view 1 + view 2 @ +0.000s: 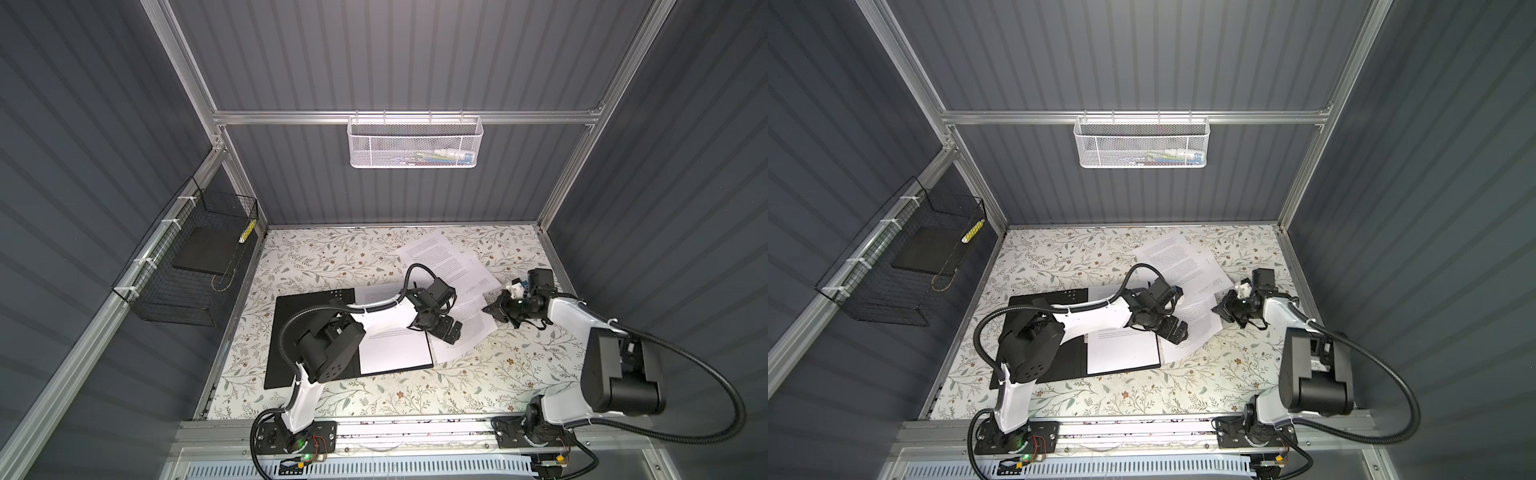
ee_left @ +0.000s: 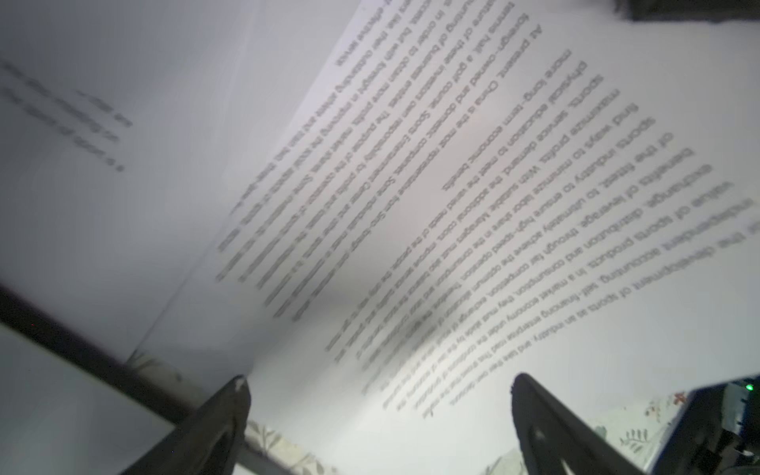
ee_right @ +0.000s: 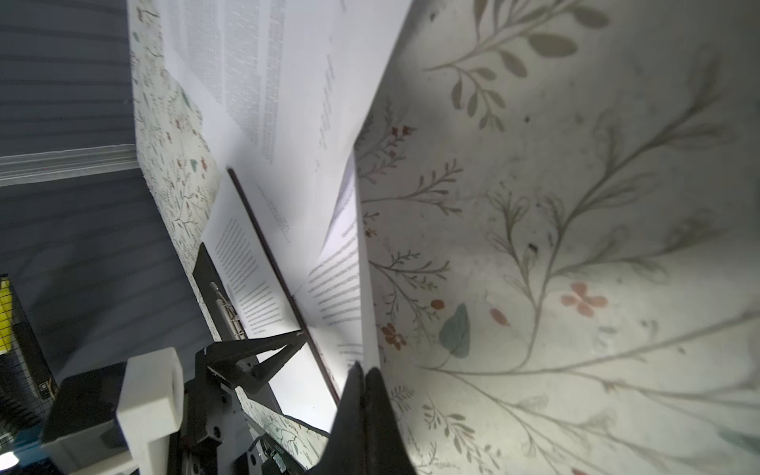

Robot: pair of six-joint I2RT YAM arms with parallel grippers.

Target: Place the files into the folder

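Your folder (image 1: 307, 300): open flat left of centre, black inside, white text-printed sheet (image 1: 395, 351) on its right half. Left gripper (image 1: 449, 332) released above curled file (image 1: 471, 324) just right. Right gripper (image 1: 487, 309) clenched on that file's right edge. More files (image 1: 444, 262) beyond, far side.

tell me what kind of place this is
Probably an enclosed robot lab workcell, not an office: aluminium frame, ribbed grey wall panels, left arm and right arm bolted to a mounting rail.
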